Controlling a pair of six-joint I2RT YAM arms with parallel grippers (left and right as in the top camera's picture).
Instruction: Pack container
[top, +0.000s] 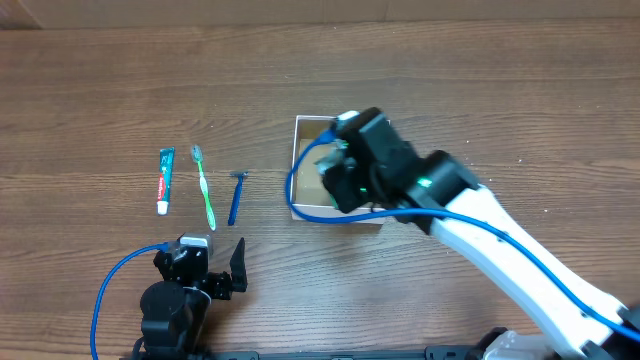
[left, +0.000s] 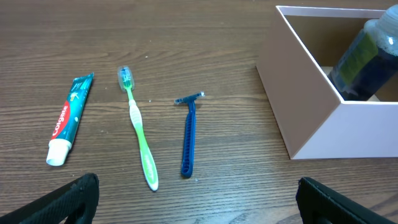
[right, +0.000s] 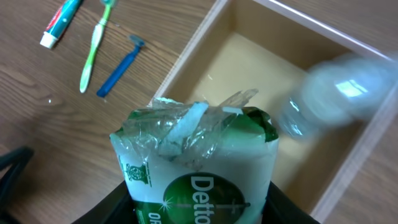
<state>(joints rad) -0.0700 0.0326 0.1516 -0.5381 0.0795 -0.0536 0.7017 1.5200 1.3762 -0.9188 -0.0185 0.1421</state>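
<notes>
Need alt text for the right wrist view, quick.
A green-and-white Dettol pack, held in the right gripper, fills the foreground before the open box, where a blurred clear bottle lies. On the table, upper left, lie toothpaste, toothbrush and razor.

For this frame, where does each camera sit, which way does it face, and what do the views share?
Overhead: above the table, looking straight down; both arms show, left gripper spread, right gripper over the container.
Left wrist: low near the table, facing toothpaste, toothbrush, razor and the container's wall; its own fingertips at the bottom corners.
Right wrist: above the container, looking down at a bottle inside; its fingers clamp a Dettol packet.
Shared: all three show the toothbrush, razor and container.
</notes>
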